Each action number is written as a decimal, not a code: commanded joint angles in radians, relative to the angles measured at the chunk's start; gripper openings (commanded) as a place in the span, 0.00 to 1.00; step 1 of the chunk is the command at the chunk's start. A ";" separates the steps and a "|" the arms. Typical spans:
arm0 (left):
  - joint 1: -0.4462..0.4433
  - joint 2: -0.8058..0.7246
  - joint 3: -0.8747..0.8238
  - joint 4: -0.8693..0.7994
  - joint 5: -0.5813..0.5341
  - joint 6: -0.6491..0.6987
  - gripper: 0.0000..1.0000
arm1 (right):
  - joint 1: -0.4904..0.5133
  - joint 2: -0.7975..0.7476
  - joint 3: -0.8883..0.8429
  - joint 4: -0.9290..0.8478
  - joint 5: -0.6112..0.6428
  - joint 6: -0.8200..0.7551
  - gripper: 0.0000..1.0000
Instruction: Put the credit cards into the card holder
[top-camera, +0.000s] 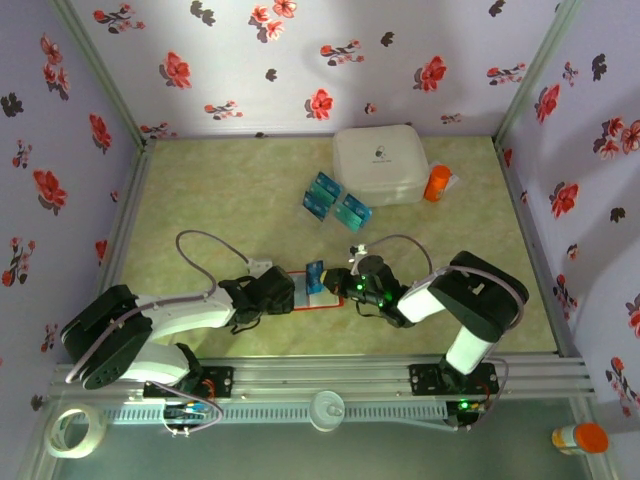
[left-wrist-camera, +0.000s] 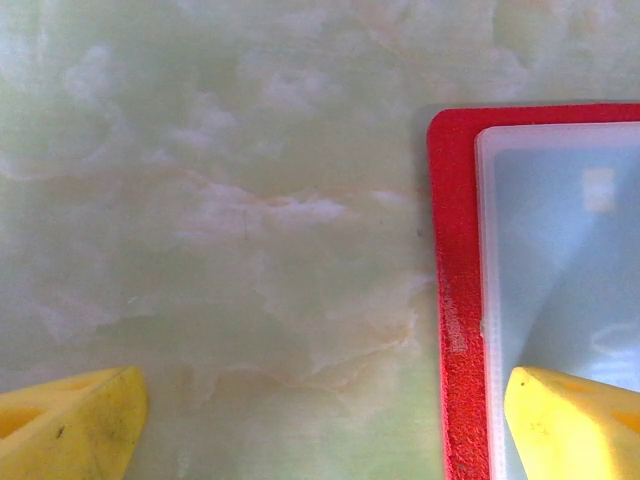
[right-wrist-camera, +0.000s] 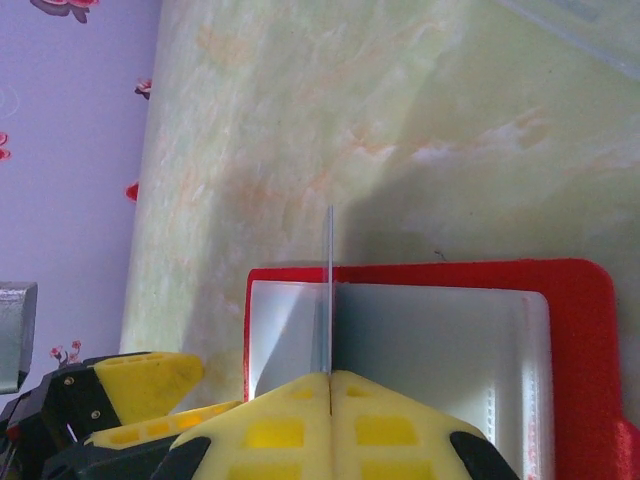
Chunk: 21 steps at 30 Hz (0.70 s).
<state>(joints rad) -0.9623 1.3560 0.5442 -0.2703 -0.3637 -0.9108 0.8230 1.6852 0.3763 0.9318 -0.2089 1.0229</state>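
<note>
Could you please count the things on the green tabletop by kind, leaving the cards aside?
Red wallet: 1
White case: 1
Orange bottle: 1
Total: 3

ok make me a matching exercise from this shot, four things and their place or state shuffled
1 left hand
2 right hand
3 orange bottle
4 loose credit cards

a shut on a credit card over the card holder
b just right of the white case
c open, straddling the card holder's edge
d on the table by the white case's left corner

pairs: 1-c, 2-a, 3-b, 4-d
</note>
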 joint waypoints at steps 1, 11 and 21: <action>-0.007 0.035 -0.023 0.002 0.034 -0.021 0.93 | 0.015 0.019 -0.015 0.045 0.003 0.017 0.00; -0.009 0.037 -0.023 0.004 0.035 -0.023 0.93 | 0.023 0.010 -0.024 0.064 0.003 0.029 0.00; -0.011 0.038 -0.024 0.007 0.034 -0.025 0.93 | 0.024 -0.021 -0.031 0.044 0.008 0.025 0.00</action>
<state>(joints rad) -0.9653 1.3586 0.5442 -0.2695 -0.3672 -0.9112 0.8391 1.6871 0.3580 0.9745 -0.2089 1.0447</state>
